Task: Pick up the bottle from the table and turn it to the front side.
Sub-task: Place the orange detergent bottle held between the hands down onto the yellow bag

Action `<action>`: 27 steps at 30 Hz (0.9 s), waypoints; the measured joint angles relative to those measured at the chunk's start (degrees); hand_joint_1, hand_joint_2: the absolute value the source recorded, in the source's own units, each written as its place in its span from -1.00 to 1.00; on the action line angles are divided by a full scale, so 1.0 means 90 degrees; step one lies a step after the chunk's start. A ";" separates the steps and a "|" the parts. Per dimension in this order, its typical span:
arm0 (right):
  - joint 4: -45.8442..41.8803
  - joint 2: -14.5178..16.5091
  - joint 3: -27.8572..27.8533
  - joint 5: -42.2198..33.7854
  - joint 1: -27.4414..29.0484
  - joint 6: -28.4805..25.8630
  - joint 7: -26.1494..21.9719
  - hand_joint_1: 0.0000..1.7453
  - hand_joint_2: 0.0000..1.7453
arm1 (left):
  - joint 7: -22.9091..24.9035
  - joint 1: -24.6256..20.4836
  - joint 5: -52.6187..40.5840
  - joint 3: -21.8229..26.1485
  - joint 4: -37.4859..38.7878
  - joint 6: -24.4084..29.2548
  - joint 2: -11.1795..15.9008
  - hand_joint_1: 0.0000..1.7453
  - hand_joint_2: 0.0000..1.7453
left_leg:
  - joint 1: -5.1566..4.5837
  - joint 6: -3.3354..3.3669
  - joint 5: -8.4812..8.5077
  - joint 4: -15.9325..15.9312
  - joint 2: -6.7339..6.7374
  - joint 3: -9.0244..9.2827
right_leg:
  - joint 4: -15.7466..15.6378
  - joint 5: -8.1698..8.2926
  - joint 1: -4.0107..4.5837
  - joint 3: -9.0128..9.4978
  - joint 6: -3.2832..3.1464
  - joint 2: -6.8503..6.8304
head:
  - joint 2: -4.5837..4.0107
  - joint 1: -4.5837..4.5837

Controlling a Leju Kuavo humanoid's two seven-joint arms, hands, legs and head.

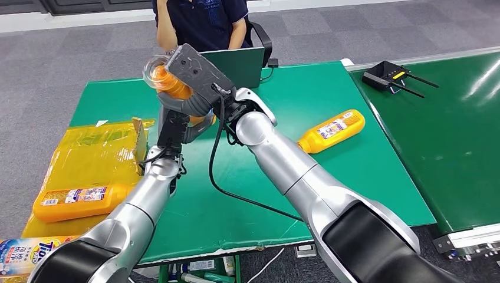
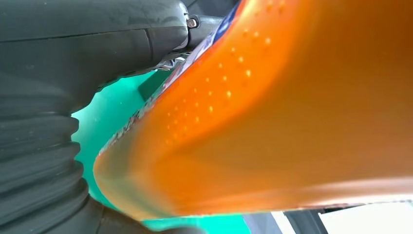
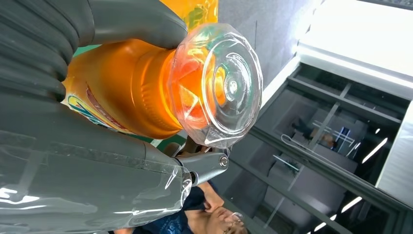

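Orange bottle [image 1: 168, 81] aloft over green table [image 1: 330, 171], gripped between fingers of right hand [image 1: 191, 79] and left hand [image 1: 177, 121].

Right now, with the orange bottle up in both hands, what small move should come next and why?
Probably roll the orange bottle a little about its long axis. The right hand grips it near the clear cap, the left hand supports the lower body, and its label is mostly turned from the head view.

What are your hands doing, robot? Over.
Both hands, right hand and left hand, hold the orange bottle above the table. Nothing blocking.
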 joint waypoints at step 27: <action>-0.0056 0.0000 0.0000 0.0098 -0.0003 -0.0001 0.0013 -0.26 1.00 | -0.0010 -0.0021 0.0000 0.0078 0.0003 -0.0372 -0.0151 1.00 1.00 | 0.0000 0.0000 0.0000 0.0000 0.0000 0.0000 | 0.0000 0.0000 0.0000 0.0000 0.0000 0.0000 | -0.0001 0.0001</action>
